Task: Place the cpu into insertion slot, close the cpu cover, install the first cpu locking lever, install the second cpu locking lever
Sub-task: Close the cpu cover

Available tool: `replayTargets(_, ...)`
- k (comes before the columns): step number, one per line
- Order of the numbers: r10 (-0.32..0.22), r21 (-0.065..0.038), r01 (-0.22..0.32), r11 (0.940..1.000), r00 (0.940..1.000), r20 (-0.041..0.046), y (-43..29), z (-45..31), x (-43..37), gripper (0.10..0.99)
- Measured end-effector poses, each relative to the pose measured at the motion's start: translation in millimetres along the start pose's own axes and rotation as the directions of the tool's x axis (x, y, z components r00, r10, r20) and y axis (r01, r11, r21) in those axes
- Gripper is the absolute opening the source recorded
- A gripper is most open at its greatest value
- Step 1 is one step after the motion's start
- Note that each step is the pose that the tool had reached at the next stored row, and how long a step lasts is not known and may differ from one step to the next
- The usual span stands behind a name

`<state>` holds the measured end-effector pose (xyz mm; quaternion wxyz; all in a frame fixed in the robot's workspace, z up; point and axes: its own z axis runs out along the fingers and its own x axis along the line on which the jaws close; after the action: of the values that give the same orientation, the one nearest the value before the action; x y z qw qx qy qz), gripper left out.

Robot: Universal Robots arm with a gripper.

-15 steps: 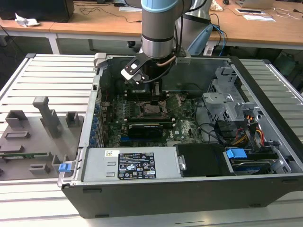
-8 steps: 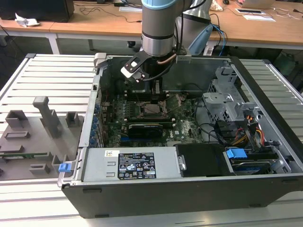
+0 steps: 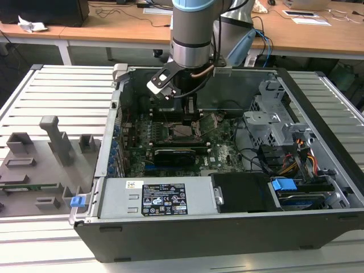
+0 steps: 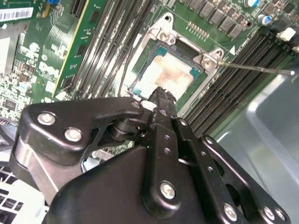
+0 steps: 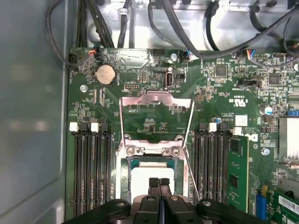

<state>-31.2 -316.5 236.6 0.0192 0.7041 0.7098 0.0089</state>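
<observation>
**Cpu seated, cover open**

The cpu (image 5: 147,179) lies flat in the slot (image 5: 125,164), with the cover (image 5: 156,99) swung back clear of it. The end effector (image 5: 159,183), closed narrow and holding nothing, has its tip at the cpu's face. The cpu is likely light, stiff and slick, with fragile pins beneath, so grip it by opposite edges.

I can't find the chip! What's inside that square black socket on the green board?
The flat square silvery-beige chip lies in it. The robot's black hand covers part of the chip, and the chip hides whatever is beneath it.
</observation>
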Motion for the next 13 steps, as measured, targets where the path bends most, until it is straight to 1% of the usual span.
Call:
replayTargets(2,0.000,0.000,0.000,1.0000,1.0000,-0.0001,0.2,-4.8,-0.1,0.106)
replayTargets(4,0.000,0.000,0.000,1.0000,1.0000,0.0000,0.5,-11.9,-0.2,0.106)
replayTargets(6,0.000,0.000,0.000,1.0000,1.0000,-0.0002,0.8,-12.8,-0.2,0.106)
replayTargets(7,0.000,0.000,0.000,1.0000,1.0000,-0.0002,2.4,-12.8,-0.2,0.106)
replayTargets(10,0.000,0.000,0.000,1.0000,1.0000,0.0000,10.1,-12.6,-0.3,0.106)
replayTargets(12,0.000,0.000,0.000,1.0000,1.0000,0.0003,10.4,-14.0,-0.3,0.106)
replayTargets(13,0.000,0.000,0.000,1.0000,1.0000,0.0005,10.5,-16.6,-0.3,0.106)
